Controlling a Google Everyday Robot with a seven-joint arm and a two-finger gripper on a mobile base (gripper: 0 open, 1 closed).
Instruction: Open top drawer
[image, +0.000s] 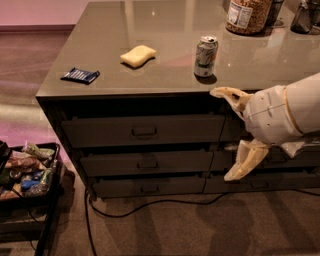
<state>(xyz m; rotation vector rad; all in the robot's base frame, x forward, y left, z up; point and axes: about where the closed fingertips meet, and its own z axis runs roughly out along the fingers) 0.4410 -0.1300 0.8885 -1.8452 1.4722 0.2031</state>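
Note:
The top drawer (100, 132) is the uppermost wide dark front in the left column of the cabinet, with a small loop handle (144, 131) at its centre. Its front lies level with the two drawers below it. My gripper (220, 135) is at the drawer's right end, to the right of the handle and apart from it. It is open: one cream finger (229, 94) reaches along under the countertop edge, the other finger (246, 161) hangs lower down. Nothing is between them.
On the countertop (165, 82) stand a drink can (205, 56), a yellow sponge (138, 55), a blue packet (80, 75) and a jar (248, 14). A black crate (25, 172) of items sits at the left on a dark stand. A cable (150, 206) runs along the carpet.

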